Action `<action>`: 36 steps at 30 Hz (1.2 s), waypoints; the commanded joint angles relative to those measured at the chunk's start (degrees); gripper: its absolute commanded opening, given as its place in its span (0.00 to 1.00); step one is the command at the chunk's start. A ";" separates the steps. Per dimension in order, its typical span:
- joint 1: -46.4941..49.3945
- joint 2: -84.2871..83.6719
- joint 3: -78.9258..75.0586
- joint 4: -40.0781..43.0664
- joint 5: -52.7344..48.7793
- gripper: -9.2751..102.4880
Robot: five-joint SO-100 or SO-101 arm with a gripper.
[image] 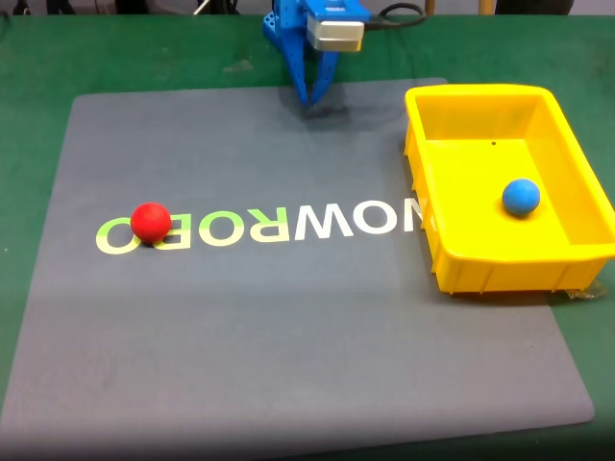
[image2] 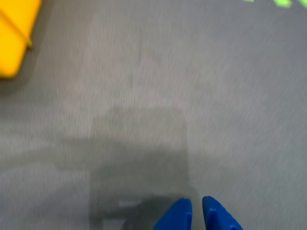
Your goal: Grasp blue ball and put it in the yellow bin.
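Observation:
The blue ball (image: 521, 197) lies on the floor of the yellow bin (image: 437, 182), toward its right side in the fixed view. A corner of the yellow bin (image2: 12, 38) also shows at the top left of the wrist view. My blue gripper (image: 310, 96) hangs at the far edge of the grey mat, left of the bin and well apart from the ball. In the wrist view my gripper (image2: 197, 210) points down at bare mat, its fingers (image2: 175, 218) nearly together with a thin gap and nothing between them.
A red ball (image: 150, 222) rests on the left of the grey mat (image: 288, 327), on the printed lettering (image: 259, 226). The mat lies on a green table (image: 38, 58). The bin stands at the mat's right edge.

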 commanded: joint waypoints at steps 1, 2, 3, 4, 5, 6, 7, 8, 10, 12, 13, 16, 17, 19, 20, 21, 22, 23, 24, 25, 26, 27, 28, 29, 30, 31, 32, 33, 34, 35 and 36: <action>1.41 0.79 1.67 2.72 -0.09 0.08; 1.67 0.79 1.67 3.87 -0.26 0.08; 1.67 0.79 1.67 5.10 -0.26 0.08; 1.67 0.79 1.76 6.42 -0.26 0.08; 1.58 0.79 1.76 7.65 -0.26 0.08; 1.14 0.79 1.76 8.88 0.09 0.08; 0.88 0.88 1.76 10.28 0.18 0.08; 0.79 0.88 1.76 11.78 0.00 0.08; 0.44 0.88 1.76 13.01 0.62 0.08; 0.26 0.88 1.76 13.01 0.88 0.08; 0.44 0.88 1.76 13.01 0.88 0.08; 0.62 0.88 1.76 13.10 1.32 0.08; 0.62 0.88 1.76 13.10 1.49 0.08; 0.62 0.88 1.76 13.10 1.67 0.08; 0.62 0.88 1.76 13.10 1.67 0.08; 0.62 0.88 1.76 13.10 1.85 0.08; 0.62 0.88 1.76 13.10 1.93 0.08; 0.62 0.88 1.76 13.10 2.11 0.08; 0.53 0.88 1.76 13.10 2.29 0.08; 0.26 0.88 1.76 13.10 2.55 0.08; 0.00 0.79 1.76 13.18 2.90 0.08; 0.00 0.70 1.76 13.18 2.90 0.08; 0.00 0.62 1.76 13.18 2.90 0.08; 0.00 0.62 1.76 13.18 2.90 0.08; 0.00 0.62 1.76 13.18 2.90 0.08; 0.09 0.53 1.76 13.18 2.72 0.08; 0.09 0.53 1.76 13.18 2.72 0.08; 0.18 0.53 1.76 13.18 2.72 0.08; 0.18 0.53 1.76 13.18 2.72 0.08; 0.18 0.53 1.76 13.18 2.72 0.08; 0.18 0.53 1.76 13.18 2.72 0.08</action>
